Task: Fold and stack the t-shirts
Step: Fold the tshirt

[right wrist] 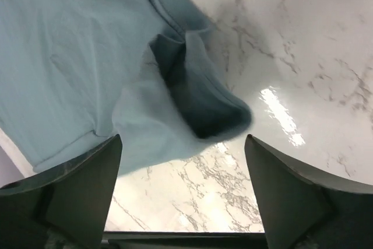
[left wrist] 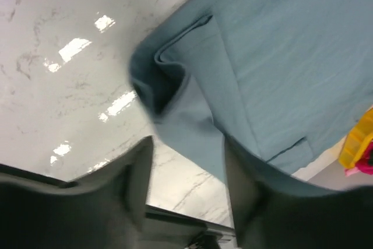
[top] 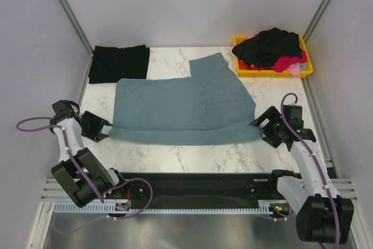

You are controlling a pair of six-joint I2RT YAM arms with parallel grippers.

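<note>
A slate blue-grey t-shirt (top: 183,106) lies spread flat in the middle of the marble table. A black t-shirt (top: 119,63) lies folded at the back left. My left gripper (top: 104,127) is open and empty, just off the blue shirt's near-left corner. In the left wrist view the gripper (left wrist: 189,167) faces that rumpled corner (left wrist: 169,86), with cloth reaching between the fingers (left wrist: 131,185). My right gripper (top: 260,127) is open and empty at the near-right corner. In the right wrist view the gripper (right wrist: 183,161) faces the curled corner (right wrist: 198,97) just ahead.
A yellow plastic bin (top: 262,74) stands at the back right, holding a heap of black cloth (top: 274,45) and pink-red cloth (top: 288,63). The bin also shows in the left wrist view (left wrist: 358,141). White walls close in the table on three sides.
</note>
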